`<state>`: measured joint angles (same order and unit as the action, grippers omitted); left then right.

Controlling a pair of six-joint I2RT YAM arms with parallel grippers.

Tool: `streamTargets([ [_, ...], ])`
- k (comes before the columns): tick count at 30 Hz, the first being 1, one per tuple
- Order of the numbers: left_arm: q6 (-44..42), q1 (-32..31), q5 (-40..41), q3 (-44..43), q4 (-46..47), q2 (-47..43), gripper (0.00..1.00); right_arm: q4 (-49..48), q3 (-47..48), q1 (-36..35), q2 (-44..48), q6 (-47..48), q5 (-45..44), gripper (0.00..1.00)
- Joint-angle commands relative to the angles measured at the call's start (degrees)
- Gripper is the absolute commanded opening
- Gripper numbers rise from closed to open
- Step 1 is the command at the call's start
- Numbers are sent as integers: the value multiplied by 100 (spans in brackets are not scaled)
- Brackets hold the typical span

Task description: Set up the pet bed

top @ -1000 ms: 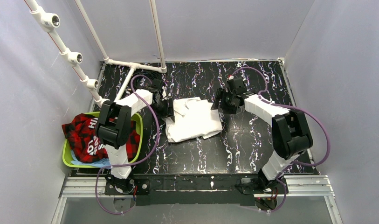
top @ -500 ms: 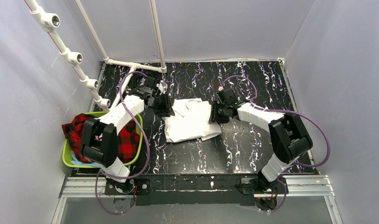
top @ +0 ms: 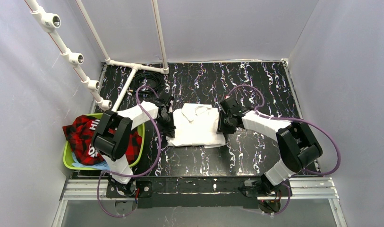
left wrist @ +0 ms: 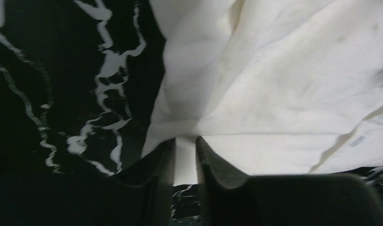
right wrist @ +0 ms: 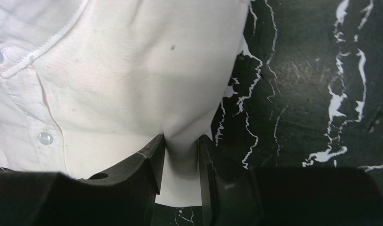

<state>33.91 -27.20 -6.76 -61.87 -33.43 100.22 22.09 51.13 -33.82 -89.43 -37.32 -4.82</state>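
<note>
Top external view: noted the white shirt [top: 197, 126] lying flat at the middle of the counter [top: 256, 80], collar toward the far edge. Found the left tool [top: 168, 124] at the shirt's left edge and the right tool [top: 223, 124] at its right edge, both low on the cloth. Checked in the left wrist view: fingers [left wrist: 217, 165] nearly pressed together, pinching a fold of the shirt's edge. Checked in the right wrist view: fingers apart, cloth loose between them not far from the buttons.

Judged step: tools opening on both sides, shirt not lifted; presumably meant as bedding. Cannot tell where the bed is to go; possibly the green basket [top: 66, 158] at the near-left edge of the counter, already holding a red plaid garment [top: 83, 135].

Next move, as judged: open both tools further, leaving the cloth flat on the counter. Watch for slip at either pinch, both being shallow bites on an edge.

Room: open counter toward the far and right edges, plus a strip along the near edge. Tight on the left: white pipe frame [top: 133, 68] at the far-left corner, basket rim just beside the left arm [top: 133, 111]. Plan the swing clear of both.
</note>
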Motion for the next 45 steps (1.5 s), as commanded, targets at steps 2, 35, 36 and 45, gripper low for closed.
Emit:
streamTargets([
  [2,-398,101,905,-558,-1098,-483,40,535,484,16,270,51,-459,62],
  [35,-616,758,-348,-2578,-405,1327,43,-822,1504,1097,-1464,316,804,70],
  [36,-674,757,-272,-2590,-435,1332,45,-820,1531,1097,-1516,321,806,69],
  [45,-716,759,-782,-2581,-463,1488,33,-1417,1245,1098,-1254,278,1388,17],
])
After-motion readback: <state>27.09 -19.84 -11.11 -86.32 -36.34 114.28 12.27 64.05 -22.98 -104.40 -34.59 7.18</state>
